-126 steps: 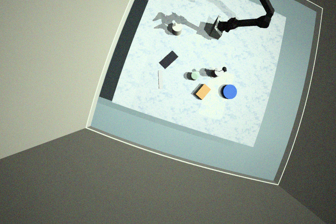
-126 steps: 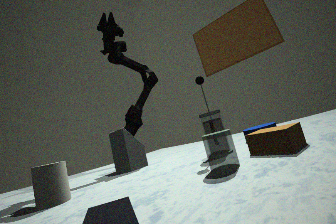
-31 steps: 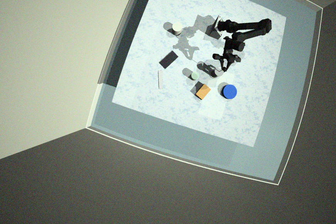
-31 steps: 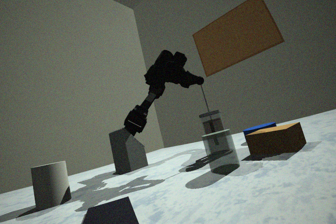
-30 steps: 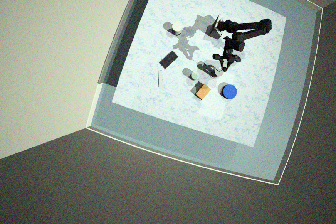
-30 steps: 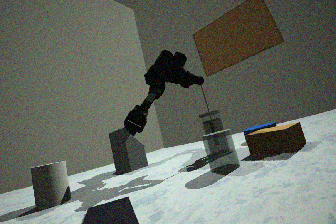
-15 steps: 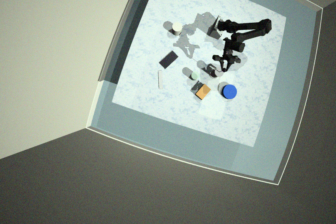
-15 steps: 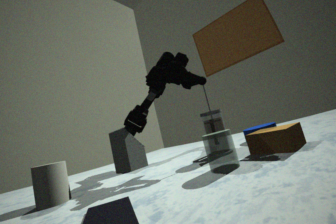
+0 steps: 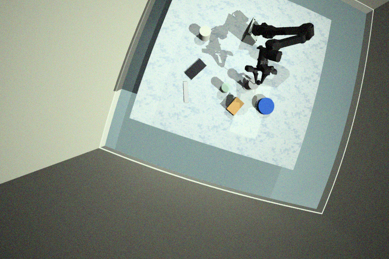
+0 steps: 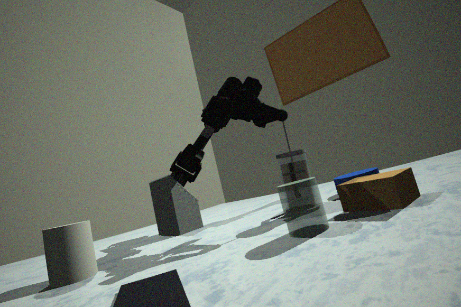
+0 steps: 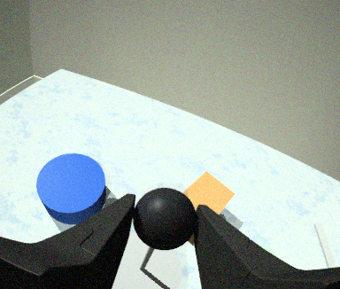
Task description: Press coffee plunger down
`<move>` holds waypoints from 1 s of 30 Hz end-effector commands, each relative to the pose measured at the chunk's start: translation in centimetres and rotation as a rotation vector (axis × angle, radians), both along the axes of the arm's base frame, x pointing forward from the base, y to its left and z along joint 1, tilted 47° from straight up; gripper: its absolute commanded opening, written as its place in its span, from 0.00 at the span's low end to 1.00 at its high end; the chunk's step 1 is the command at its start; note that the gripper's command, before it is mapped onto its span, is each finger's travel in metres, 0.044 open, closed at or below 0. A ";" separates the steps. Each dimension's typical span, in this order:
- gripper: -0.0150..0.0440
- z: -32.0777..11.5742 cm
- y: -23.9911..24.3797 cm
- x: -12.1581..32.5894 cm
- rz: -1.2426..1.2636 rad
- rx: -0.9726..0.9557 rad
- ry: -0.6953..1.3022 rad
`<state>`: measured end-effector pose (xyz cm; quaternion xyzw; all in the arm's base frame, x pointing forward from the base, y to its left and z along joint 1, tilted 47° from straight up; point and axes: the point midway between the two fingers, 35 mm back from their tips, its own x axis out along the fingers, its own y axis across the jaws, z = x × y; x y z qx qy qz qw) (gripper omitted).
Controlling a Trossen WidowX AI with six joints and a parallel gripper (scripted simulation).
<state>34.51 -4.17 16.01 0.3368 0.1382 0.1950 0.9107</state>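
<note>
The coffee press (image 9: 252,86) (image 10: 303,168) (image 11: 172,266) is a clear cylinder with a grey lid. It stands on the pale mat, partly behind a greenish glass in the exterior view. Its thin rod (image 10: 286,135) rises well above the lid, so the plunger is up. The black ball knob (image 9: 258,82) (image 10: 284,114) (image 11: 165,222) tops the rod. My gripper (image 9: 258,81) (image 10: 283,114) (image 11: 166,207) is shut on the knob, one finger on each side in the wrist view. The press's base is partly hidden.
The greenish glass (image 9: 225,87) (image 10: 303,210) stands near the press. An orange box (image 9: 234,106) (image 10: 365,195) (image 11: 209,192) and a blue cylinder (image 9: 265,106) (image 11: 72,183) lie beyond it. A cream cylinder (image 9: 204,32) (image 10: 69,253), dark block (image 9: 195,68) and white bar (image 9: 185,92) are farther away.
</note>
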 end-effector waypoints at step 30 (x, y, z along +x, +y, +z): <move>0.46 -4.3 4.8 1.4 0.026 0.027 0.039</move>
